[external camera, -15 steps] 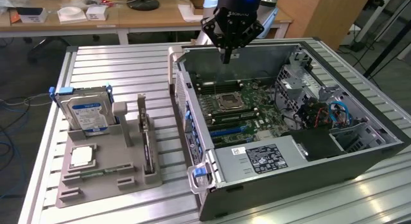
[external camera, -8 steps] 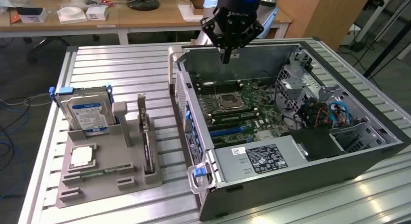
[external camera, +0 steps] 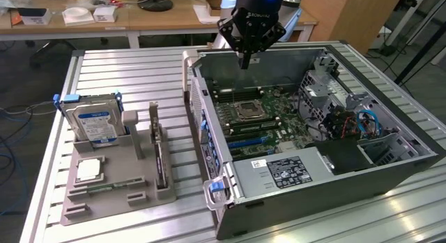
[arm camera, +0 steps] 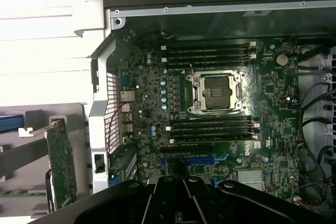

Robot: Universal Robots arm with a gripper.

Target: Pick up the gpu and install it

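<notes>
The gpu (external camera: 160, 149) is a thin green card standing on edge in a slot of the grey holder (external camera: 112, 193), at the exterior view's left of the open computer case (external camera: 390, 123). The wrist view shows the gpu (arm camera: 62, 163) outside the case's perforated rear wall. My gripper (external camera: 245, 64) hangs over the far part of the case, above the motherboard (external camera: 261, 117). It is shut and holds nothing. Its black fingers (arm camera: 173, 198) point down at the board, near the blue expansion slot (arm camera: 194, 159). The gripper is well apart from the gpu.
A blue-labelled hard drive (external camera: 97, 125) stands upright at the holder's far end, and a square silver CPU chip (external camera: 90, 170) lies flat nearer. Inside the case sit the CPU socket (external camera: 249, 111), a power supply (external camera: 285, 172) and cables (external camera: 362, 123). A desk (external camera: 139, 15) stands behind the table.
</notes>
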